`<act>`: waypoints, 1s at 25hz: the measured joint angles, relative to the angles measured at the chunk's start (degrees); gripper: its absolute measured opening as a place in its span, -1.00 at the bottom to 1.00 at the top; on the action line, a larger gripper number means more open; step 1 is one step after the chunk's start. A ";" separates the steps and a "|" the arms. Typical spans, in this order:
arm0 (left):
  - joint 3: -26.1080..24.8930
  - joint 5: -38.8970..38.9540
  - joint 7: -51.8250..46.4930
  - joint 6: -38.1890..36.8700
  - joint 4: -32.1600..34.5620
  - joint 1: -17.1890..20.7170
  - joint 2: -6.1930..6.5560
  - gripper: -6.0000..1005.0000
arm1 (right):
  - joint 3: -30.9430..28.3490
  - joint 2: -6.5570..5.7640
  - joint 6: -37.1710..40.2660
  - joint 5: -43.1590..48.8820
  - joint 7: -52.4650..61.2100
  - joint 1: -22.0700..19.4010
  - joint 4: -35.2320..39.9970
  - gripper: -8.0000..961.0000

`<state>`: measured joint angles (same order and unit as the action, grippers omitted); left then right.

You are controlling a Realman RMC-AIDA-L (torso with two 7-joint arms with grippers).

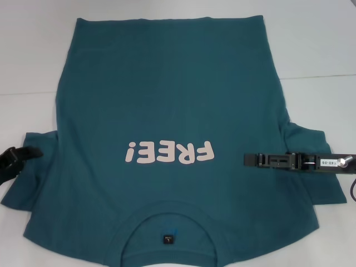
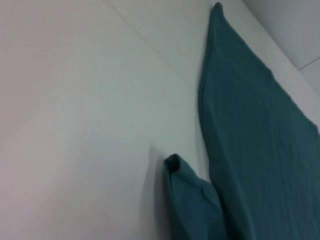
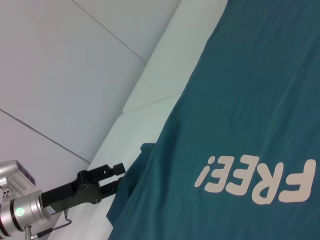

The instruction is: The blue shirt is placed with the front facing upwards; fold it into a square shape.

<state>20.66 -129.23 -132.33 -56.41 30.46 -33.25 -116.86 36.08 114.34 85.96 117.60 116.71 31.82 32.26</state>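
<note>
You've got the blue shirt flat on the worktop, collar nearest you; left hand closing at sleeve edge, right hand over chest, grip can't tell

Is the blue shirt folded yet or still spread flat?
Spread flat, front up: the blue shirt shows its full FREE! lettering, with both sleeves out sideways.

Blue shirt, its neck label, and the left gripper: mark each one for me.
blue shirt [image 1: 172, 94]: head view, on the plain chest fabric above the lettering.
neck label [image 1: 168, 240]: head view, middle of the small dark tag inside the collar.
left gripper [image 3: 114, 176]: right wrist view, between its fingertips.
</note>
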 joint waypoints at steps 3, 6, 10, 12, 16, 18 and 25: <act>0.00 -1.15 -0.60 0.35 0.14 -0.20 0.07 0.08 | -0.20 0.00 0.00 0.00 0.00 -0.01 0.11 0.90; 0.01 -1.39 -0.83 0.71 0.23 -0.25 0.08 -0.15 | -0.22 0.00 0.00 0.00 -0.04 -0.01 0.21 0.90; 0.07 -1.42 -0.85 1.01 0.23 -0.25 0.08 -0.30 | -0.22 0.00 0.00 0.00 -0.06 -0.01 0.25 0.90; 0.07 -1.46 -0.86 1.05 0.23 -0.25 0.07 -0.37 | -0.22 0.00 0.04 0.00 -0.07 -0.01 0.21 0.90; 0.28 -2.49 -0.90 1.32 0.20 -0.26 0.05 -0.52 | -0.23 0.00 0.19 0.00 -0.08 -0.08 0.21 0.90; 0.42 -2.81 -0.91 1.58 0.15 -0.31 0.05 -0.67 | -0.22 0.00 0.27 0.00 -0.08 -0.09 0.22 0.90; -0.85 -2.47 -0.91 0.24 0.17 0.17 0.01 -0.99 | -0.29 0.00 0.46 0.00 -0.09 -0.10 0.11 0.90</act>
<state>19.81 -131.70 -133.25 -56.17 30.62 -33.07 -116.84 35.79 114.34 86.42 117.60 116.63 31.72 32.36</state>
